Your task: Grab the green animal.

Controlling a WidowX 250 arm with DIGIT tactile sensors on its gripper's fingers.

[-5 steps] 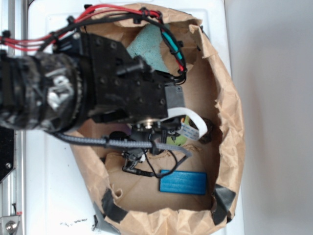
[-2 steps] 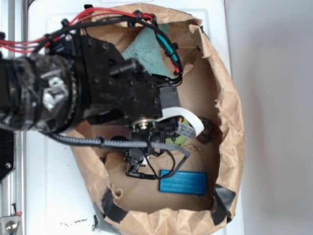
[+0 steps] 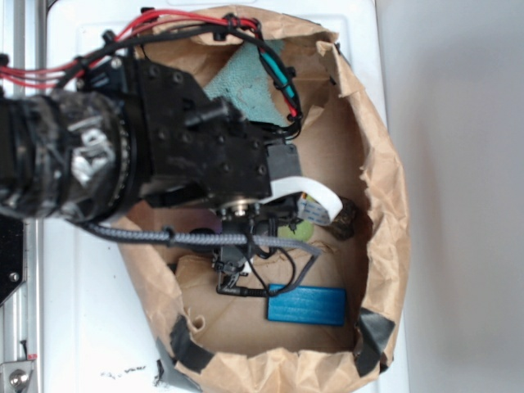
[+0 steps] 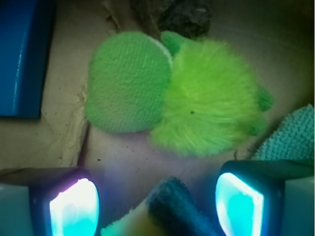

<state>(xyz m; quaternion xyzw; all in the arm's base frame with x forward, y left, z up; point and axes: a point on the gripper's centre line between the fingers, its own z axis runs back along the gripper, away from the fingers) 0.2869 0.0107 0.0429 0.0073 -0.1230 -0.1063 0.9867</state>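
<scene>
A brown paper bag [image 3: 385,205] holds everything. The robot arm [image 3: 123,155] reaches in over its middle. A blue block [image 3: 307,304] lies near the bag's lower edge. The gripper [image 4: 157,196] hangs with jaws wide and empty above the green animal [image 4: 177,93], mid-bag. The grab looks not yet made: descent and closing remain.

Animal [image 4: 182,101] on bag floor [image 4: 44,137], block [image 4: 19,54] to its left, cloth [image 4: 290,135] right, pincer [image 4: 157,204] just below
</scene>
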